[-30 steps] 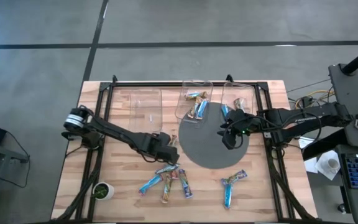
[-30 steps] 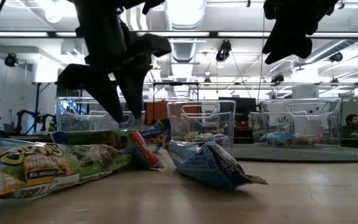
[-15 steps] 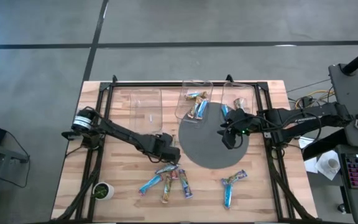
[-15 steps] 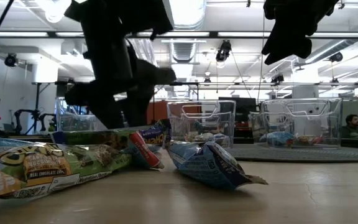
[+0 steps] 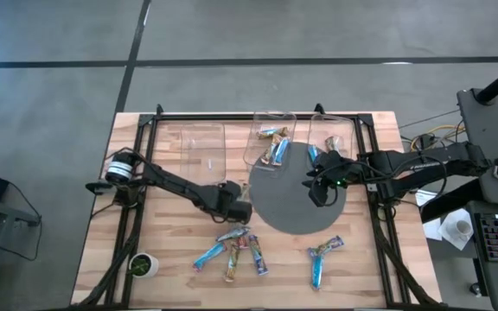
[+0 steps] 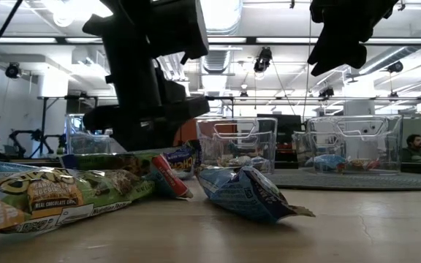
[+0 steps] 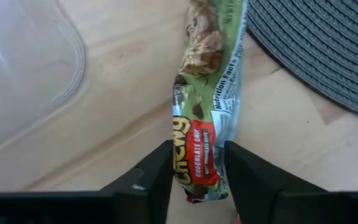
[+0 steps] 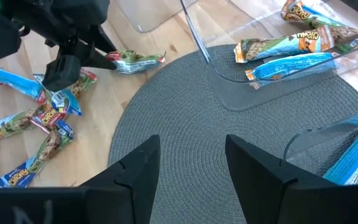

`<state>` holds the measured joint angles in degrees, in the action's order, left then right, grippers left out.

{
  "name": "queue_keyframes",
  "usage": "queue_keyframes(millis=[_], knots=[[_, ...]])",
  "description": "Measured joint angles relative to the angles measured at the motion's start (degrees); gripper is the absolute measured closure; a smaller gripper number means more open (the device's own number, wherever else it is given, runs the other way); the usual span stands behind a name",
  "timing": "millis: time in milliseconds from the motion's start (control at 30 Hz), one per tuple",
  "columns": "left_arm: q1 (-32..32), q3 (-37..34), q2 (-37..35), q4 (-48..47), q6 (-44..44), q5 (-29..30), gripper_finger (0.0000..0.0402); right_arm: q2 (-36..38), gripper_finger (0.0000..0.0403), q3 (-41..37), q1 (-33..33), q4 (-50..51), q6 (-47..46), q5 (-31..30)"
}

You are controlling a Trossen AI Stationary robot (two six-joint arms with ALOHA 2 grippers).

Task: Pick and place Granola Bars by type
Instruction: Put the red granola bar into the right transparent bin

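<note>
My left gripper (image 5: 236, 206) sits low over the wood between the left clear bin and the grey round mat (image 5: 296, 203). It is shut on a green-and-tan granola bar (image 7: 207, 106), which reaches from its fingers toward the mat. The bar also shows in the right wrist view (image 8: 134, 60). My right gripper (image 5: 318, 192) is open and empty above the mat. Several bars, blue and multicoloured, lie in a heap (image 5: 232, 250) near the front edge. Two more bars (image 5: 325, 252) lie to the right of the heap. My left gripper pinches the bar's near end, the end with the red label (image 7: 199, 168), between its two fingers, one on each long edge. The fingers come slanting from the table's left, along the bar. I cannot tell whether the bar's far end rests on the wood.
Three clear bins stand at the back: the left one (image 5: 204, 147) holds nothing, the middle one (image 5: 273, 142) holds tan and blue bars, and the right one (image 5: 331, 142) holds a blue bar and a tan one. A small green-and-white cup (image 5: 143, 263) stands at the front left.
In the low view my left gripper has come down lower. In the high view it has shifted slightly toward the back.
</note>
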<state>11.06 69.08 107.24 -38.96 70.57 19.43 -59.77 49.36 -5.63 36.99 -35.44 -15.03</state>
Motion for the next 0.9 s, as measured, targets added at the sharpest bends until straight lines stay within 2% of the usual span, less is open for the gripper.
queue_keyframes(millis=[233,367,467,600,667,767,900], knots=[[0.16,1.94,-1.43,0.07,-5.36,-2.61,0.0381,0.12,0.0230,0.00,-0.13,-0.70,-0.11,-0.04],[0.34,5.08,-4.08,0.13,-12.04,-4.06,0.0389,0.45,0.0230,0.00,-0.13,-1.77,1.18,0.14],[0.43,7.22,-6.49,2.79,-21.31,-6.01,0.0386,0.45,0.0230,0.00,-0.13,-3.99,6.71,4.04],[-2.00,8.61,-8.93,8.29,-30.21,-16.65,0.0386,-0.02,0.0230,0.00,-0.15,-7.68,20.90,10.88],[-4.49,8.72,-9.07,11.38,-31.06,-24.65,0.0387,-0.24,0.0229,0.03,-0.47,-8.25,26.80,12.30],[-7.62,8.51,-9.07,15.97,-29.73,-35.08,0.0387,-0.31,0.0230,0.81,-1.33,-8.28,29.61,12.03],[-8.98,8.52,-9.07,19.84,-29.96,-38.45,0.0387,-0.24,0.0229,1.69,-2.40,-8.53,31.32,10.70]])
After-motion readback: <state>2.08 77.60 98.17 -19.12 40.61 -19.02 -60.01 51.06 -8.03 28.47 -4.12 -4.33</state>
